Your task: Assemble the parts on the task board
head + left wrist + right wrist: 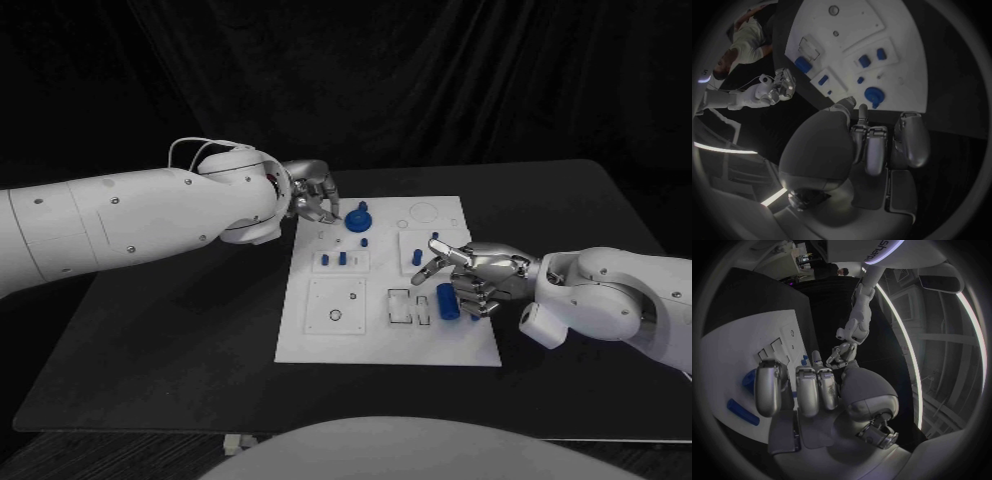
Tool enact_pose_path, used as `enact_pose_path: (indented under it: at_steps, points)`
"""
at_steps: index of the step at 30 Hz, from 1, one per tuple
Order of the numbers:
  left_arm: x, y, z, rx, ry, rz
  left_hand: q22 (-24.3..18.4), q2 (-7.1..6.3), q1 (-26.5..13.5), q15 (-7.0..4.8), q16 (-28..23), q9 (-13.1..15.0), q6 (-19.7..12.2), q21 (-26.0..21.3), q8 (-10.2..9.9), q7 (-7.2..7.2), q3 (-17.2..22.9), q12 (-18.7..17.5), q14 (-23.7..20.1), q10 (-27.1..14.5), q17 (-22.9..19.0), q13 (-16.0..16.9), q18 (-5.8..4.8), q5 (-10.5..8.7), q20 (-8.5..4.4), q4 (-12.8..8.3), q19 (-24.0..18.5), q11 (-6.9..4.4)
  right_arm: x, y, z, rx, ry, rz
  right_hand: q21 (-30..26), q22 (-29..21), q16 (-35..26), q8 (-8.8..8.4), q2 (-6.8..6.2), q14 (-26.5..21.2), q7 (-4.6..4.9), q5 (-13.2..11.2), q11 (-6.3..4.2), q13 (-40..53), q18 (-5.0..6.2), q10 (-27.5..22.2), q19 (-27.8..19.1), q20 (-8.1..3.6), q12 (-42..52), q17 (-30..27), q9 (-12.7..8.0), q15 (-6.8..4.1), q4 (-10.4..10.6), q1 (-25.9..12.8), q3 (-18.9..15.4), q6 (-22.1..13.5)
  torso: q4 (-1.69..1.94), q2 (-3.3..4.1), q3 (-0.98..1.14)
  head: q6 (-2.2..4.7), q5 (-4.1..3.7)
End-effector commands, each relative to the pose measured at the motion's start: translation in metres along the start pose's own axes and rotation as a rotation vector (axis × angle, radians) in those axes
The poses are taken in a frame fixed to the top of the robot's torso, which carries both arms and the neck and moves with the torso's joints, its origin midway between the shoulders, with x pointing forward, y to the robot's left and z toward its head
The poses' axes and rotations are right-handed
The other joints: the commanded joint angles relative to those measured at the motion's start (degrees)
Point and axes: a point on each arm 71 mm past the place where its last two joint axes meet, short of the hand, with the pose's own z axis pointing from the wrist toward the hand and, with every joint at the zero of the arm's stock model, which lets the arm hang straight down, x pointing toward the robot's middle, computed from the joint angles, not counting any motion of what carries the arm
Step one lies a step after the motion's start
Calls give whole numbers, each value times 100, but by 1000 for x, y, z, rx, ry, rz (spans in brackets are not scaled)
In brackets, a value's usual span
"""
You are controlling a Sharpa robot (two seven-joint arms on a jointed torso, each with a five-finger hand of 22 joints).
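Note:
The white task board (325, 340) lies mid-table. A blue round knob part (358, 217) stands near its far left corner, and my left hand (310, 190) hovers just beside it, fingers loosely bent and holding nothing. In the left wrist view the knob (873, 95) sits just beyond the fingertips (862, 111). My right hand (469, 275) hangs over the board's right side with one finger stretched out and nothing in its grasp. A blue cylinder (447, 301) lies on the board beside its curled fingers, seen as a blue bar (742, 412) in the right wrist view.
Several small blue parts stand in the board's middle rows (335, 259), (418, 258). Empty rectangular slots (408, 306) and a square recess (336, 305) lie on the near half. Black table (173, 340) surrounds the board on all sides.

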Motion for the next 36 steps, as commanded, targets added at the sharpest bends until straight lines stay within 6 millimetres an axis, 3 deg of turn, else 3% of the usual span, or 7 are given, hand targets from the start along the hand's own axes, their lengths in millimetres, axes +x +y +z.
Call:
enact_pose_path:
  at_steps: [1, 2, 3, 5, 8, 14, 36]
  points:
    - [-10, -26, 1, 345, -182, 48, 919, -176, 269, 93, -1097, -399, 1, -373, -182, 118, 307, -1172, -494, -862, 536, 420, 85, -164, 86, -4, -287, 102, 2, -1, -1, 5, 14, 3, 3, 1087, -16, 28, -17, 498, 11, 33, 49, 1509, 87, 597, 13, 34, 15, 1224, -5, 42, -8, -9, 29, -24, -1, -1, -1, 0, -37]
    - [-8, -28, 3, 380, -188, 71, 919, -252, 401, 150, -1467, -584, -124, -335, -344, 173, 485, -3349, -768, -2436, 273, -761, 87, -205, 90, 28, -330, 135, 2, -1, -1, 5, 13, 3, 4, 1087, -15, 28, -17, 498, 11, 33, 49, 1509, 86, 597, 14, 34, 15, 1224, -5, 42, -8, -9, 29, -23, -8, 2, 1, 0, -28]
    - [-6, -29, 4, 397, -190, 85, 961, -350, 461, 193, -1286, -746, -96, -107, -432, 219, 628, -4369, -615, -2887, 319, -1488, 58, -172, 109, 103, -268, 165, 2, -1, -1, 4, 13, 3, 6, 1088, -15, 29, -18, 498, 11, 33, 49, 1509, 86, 597, 15, 34, 15, 1225, -5, 42, -9, -8, 29, -22, -2, 0, 1, 0, -33]
    - [-1, -30, 9, 428, -188, 121, 987, -541, 398, 362, -726, -1164, 27, 121, -682, 309, 730, -5450, -150, -3330, 542, -2535, 33, -311, 196, 135, -237, 354, 1, -1, -2, 3, 12, 3, 6, 1088, -15, 29, -18, 498, 11, 33, 49, 1509, 86, 597, 15, 34, 15, 1225, -5, 42, -9, -8, 29, -22, -1, 0, -1, 0, -26]
    - [8, -27, 19, 437, -178, 165, 1016, -573, 429, 420, -295, -1802, 126, 364, -917, 402, 662, -6206, 155, -3399, 707, -3766, 33, -403, 353, 27, -166, 499, 1, -1, -1, 3, 12, 3, 3, 1087, -15, 32, -20, 498, 11, 34, 49, 1509, 87, 597, 13, 35, 15, 1224, -5, 42, -13, -4, 30, -18, -2, 4, -1, 0, -2]
    - [27, -22, 32, 459, -183, 292, 1042, -544, 636, 53, -59, -2343, 205, 523, -903, 69, 475, -6495, 349, -3410, 818, -4753, 44, -362, 149, -217, -28, 244, 1, -1, -2, -1, 11, 3, 6, 1088, -15, 32, -21, 499, 11, 34, 49, 1509, 86, 597, 15, 35, 15, 1225, -5, 42, -14, -3, 30, -17, 1, 5, -4, 0, -29]
    - [55, -12, 59, 400, -90, 356, 1041, -587, 588, -29, -62, -2794, 853, 466, -770, -84, 792, -6517, 345, -2649, 687, -5850, 42, -226, 58, -355, 8, 156, 0, 1, -2, -29, -2, 2, 13, 1091, -12, 44, -30, 501, 11, 30, 49, 1509, 84, 597, 21, 35, 15, 1231, -5, 43, -25, 9, 29, 2, 0, 0, -3, 0, -33]
